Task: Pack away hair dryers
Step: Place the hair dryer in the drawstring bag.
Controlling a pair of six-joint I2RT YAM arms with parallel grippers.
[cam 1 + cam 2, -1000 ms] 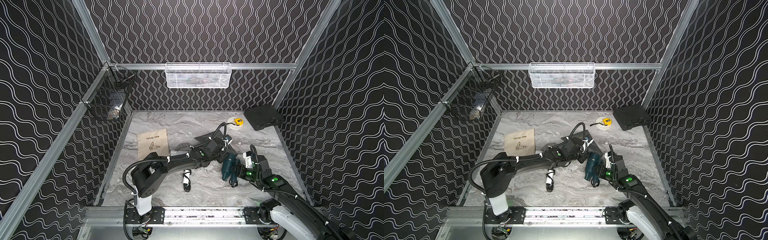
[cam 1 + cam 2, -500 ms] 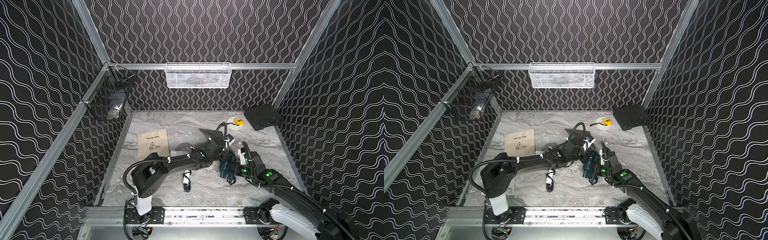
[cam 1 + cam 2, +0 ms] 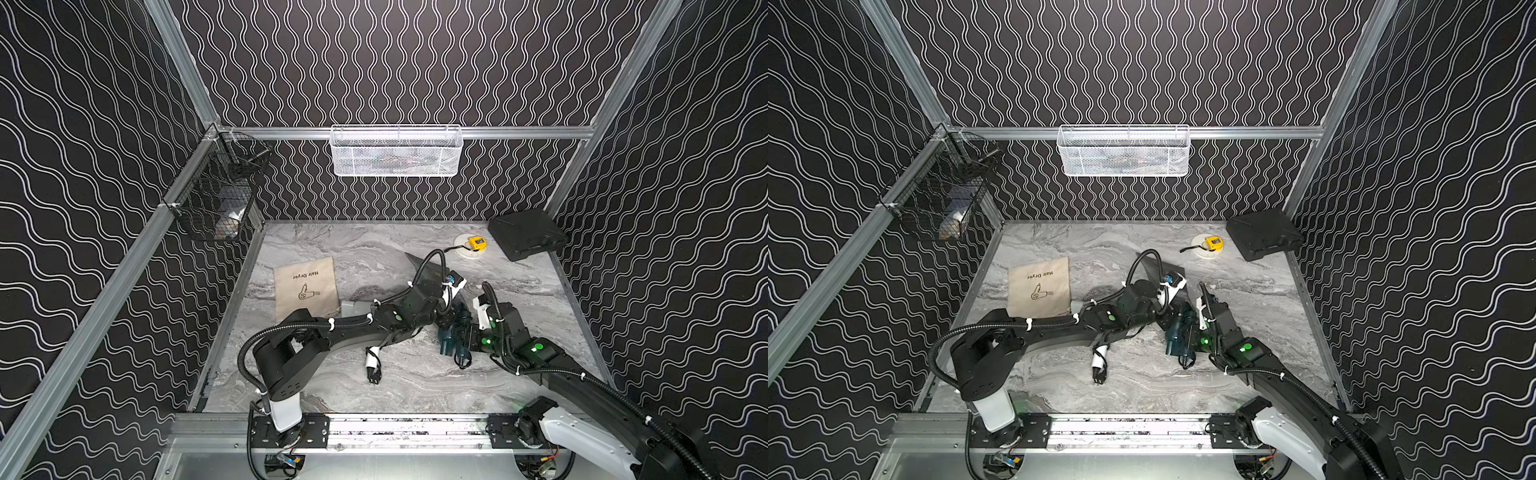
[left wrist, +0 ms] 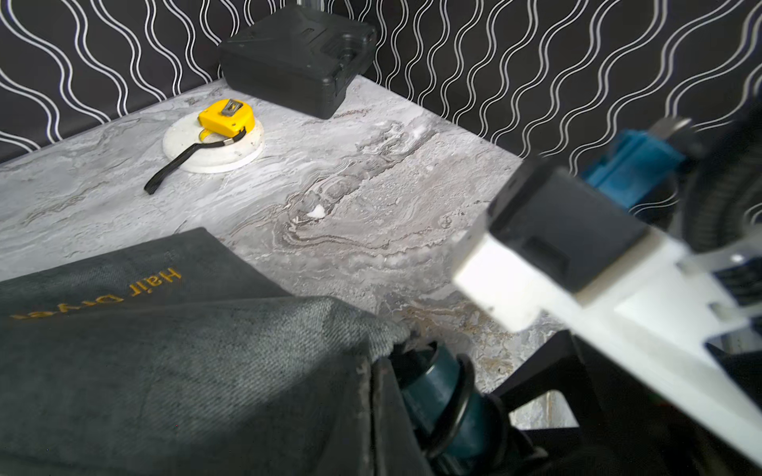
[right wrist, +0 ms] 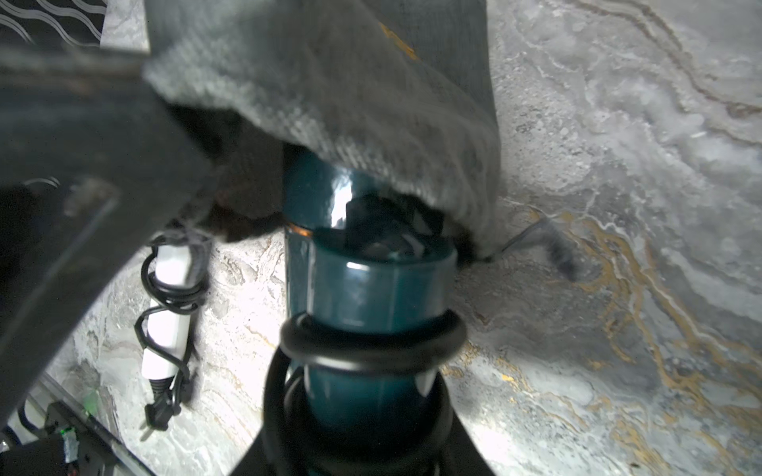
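Glossy teal dryer (image 5: 363, 288) clamped in right hand (image 5: 358, 428), woven grey bag (image 4: 185, 350) pinched in left hand (image 3: 448, 319).

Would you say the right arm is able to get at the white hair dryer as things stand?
Probably not: the right gripper holds the teal dryer, and the left arm stretches over part of the white hair dryer.

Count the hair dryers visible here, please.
2. The dark teal dryer is held by the right gripper, its head under the mouth of the dark grey bag. The white dryer lies on the table. More may be hidden.
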